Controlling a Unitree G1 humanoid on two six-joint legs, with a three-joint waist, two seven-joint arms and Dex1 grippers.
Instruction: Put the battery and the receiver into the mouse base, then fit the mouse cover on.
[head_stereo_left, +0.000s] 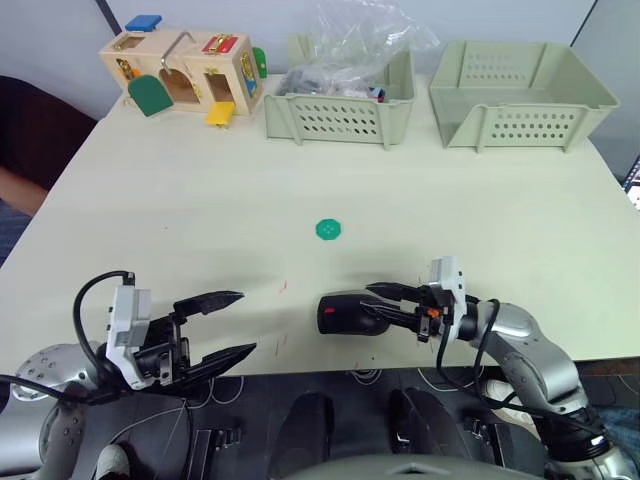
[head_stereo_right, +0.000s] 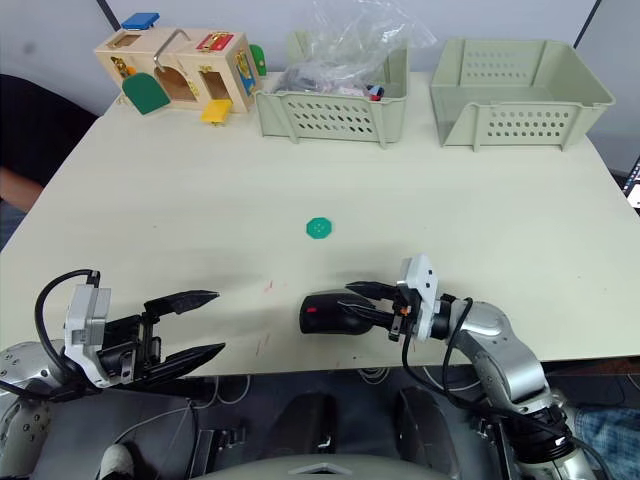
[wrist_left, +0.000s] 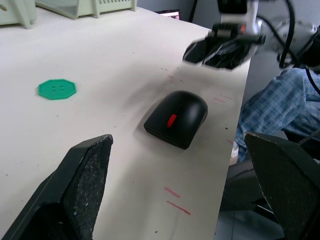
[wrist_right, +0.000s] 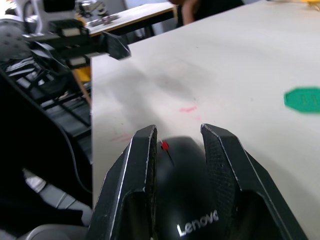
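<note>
Table: pale cream top (head_stereo_left: 200, 200), with a few faint red marks near the front edge.
Back row: a wooden lock box (head_stereo_left: 185, 70) at the far left, a green crate (head_stereo_left: 340, 100) holding a clear plastic bag (head_stereo_left: 365, 40) in the middle, and a second green crate (head_stereo_left: 515, 95) at the far right.
Green disc: an octagonal disc (head_stereo_left: 329, 230) with small holes lies flat mid-table, well apart from the rest.
Mouse: a black mouse (head_stereo_left: 345, 313) sits near the front edge with its cover (wrist_left: 182, 107) on top, smooth and glossy, a red scroll wheel at its front and the word Lenovo near its rear in the right wrist view. The base (wrist_left: 167, 136) shows as the lower black rim beneath the cover.
Right gripper: the right gripper (head_stereo_left: 385, 305) reaches in from the mouse's right side, fingers slightly parted just above the rear of the cover; whether they touch it I cannot tell.
Left gripper: the left gripper (head_stereo_left: 228, 325) hangs at the table's front edge, left of the mouse and apart from it, fingers spread wide and holding nothing.
Person: a dark sleeve (head_stereo_left: 40, 135) shows beyond the table's left side.
</note>
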